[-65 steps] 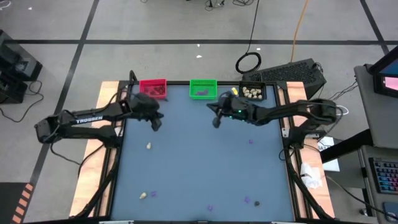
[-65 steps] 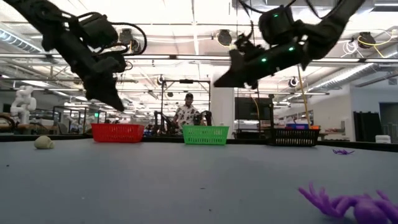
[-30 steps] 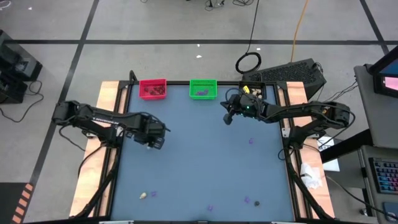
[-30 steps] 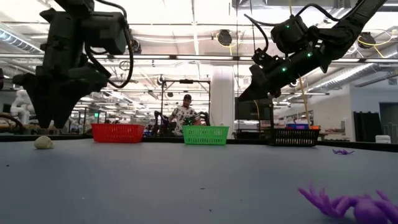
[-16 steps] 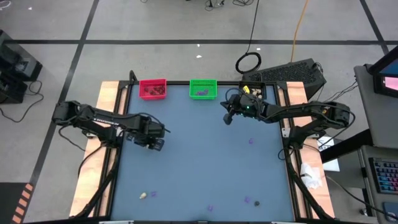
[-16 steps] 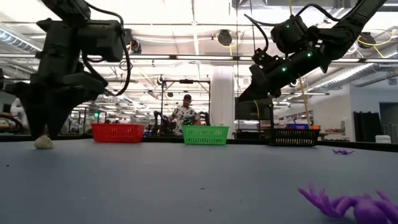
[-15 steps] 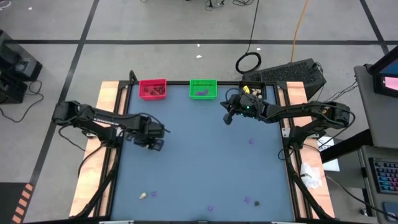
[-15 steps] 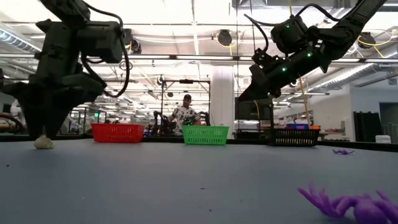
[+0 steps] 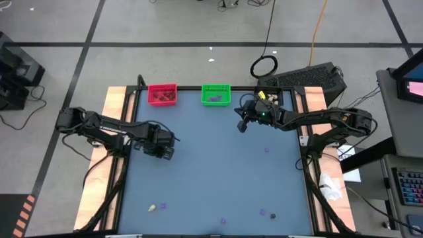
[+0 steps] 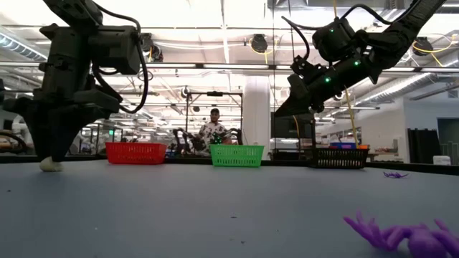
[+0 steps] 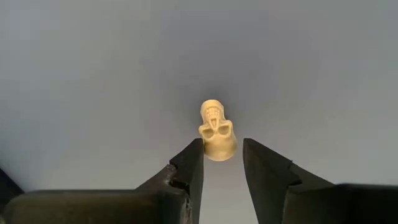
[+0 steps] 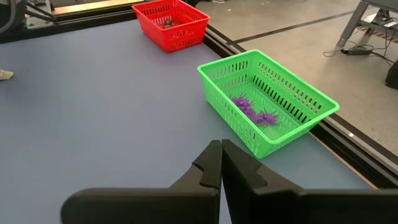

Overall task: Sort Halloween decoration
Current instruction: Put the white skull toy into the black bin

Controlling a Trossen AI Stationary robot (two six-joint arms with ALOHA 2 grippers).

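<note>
A cream-white skull trinket (image 11: 217, 138) lies on the blue-grey table (image 9: 218, 172) at its left side, also seen in the low view (image 10: 49, 165). My left gripper (image 11: 222, 157) points down over it, open, one finger on each side of the skull's broad end. In the high view the gripper (image 9: 165, 152) hides the skull. My right gripper (image 12: 221, 150) is shut on nothing and hangs above the table (image 9: 240, 127) near the green bin (image 9: 215, 94), which holds purple bits (image 12: 252, 111). My left gripper comes at the skull from above, pointing down, its fingertips (image 11: 196, 159) beside the skull's broad end (image 11: 219, 149). The skull rests on the table. Whether either finger touches it, I cannot tell.
A red bin (image 9: 162, 94) and a black bin (image 9: 268, 98) with cream lumps stand by the green one along the far edge. Loose purple bits (image 9: 266, 149) (image 9: 223, 219) and a cream lump (image 9: 153, 207) lie toward the near edge. A person (image 10: 214, 129) stands in the room beyond.
My left gripper has come down over the cream skull, from a little above it to the table, with its fingers around the skull. The skull has stayed where it was.
</note>
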